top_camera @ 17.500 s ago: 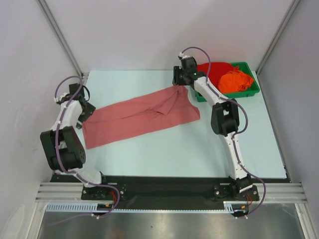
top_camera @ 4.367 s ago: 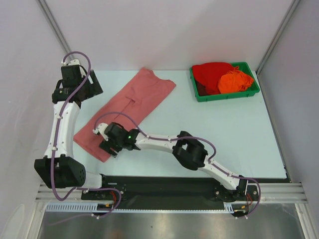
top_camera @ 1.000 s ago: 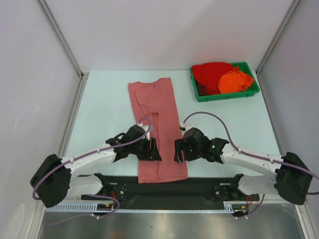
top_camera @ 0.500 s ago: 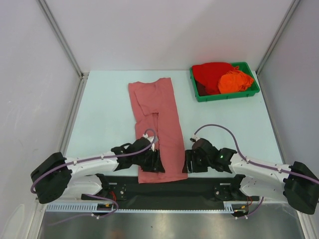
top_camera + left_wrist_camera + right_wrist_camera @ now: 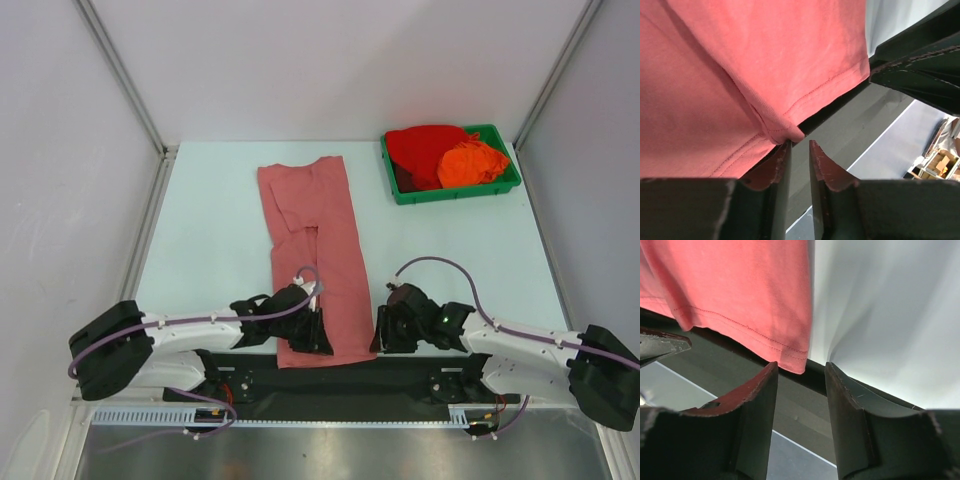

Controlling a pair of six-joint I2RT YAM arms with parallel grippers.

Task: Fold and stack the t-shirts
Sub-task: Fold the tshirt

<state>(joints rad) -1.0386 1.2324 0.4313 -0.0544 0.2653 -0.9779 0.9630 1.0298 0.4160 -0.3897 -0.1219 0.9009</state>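
The salmon t-shirt (image 5: 318, 250) lies folded into a long strip running from the back of the table to its near edge, with the hem hanging over the black front rail. My left gripper (image 5: 320, 338) sits low at the middle of the hem. In the left wrist view the gripper (image 5: 800, 142) shows a narrow gap, and the folded hem corner (image 5: 782, 134) touches the left fingertip. My right gripper (image 5: 381, 334) is at the hem's right corner. Seen from its wrist, the right gripper (image 5: 801, 365) stands open with the hem corner (image 5: 792, 360) just beyond the tips. The red t-shirt (image 5: 425, 145) and orange t-shirt (image 5: 472, 163) lie bunched together.
A green tray (image 5: 455, 192) at the back right holds the red and orange shirts. The black front rail (image 5: 420, 365) runs under both grippers. Metal posts and white walls close in the table's sides.
Both grippers have come to the near edge, the left to the middle of the hem and the right to its right corner. Both pairs of jaws have narrowed, the left more than the right.
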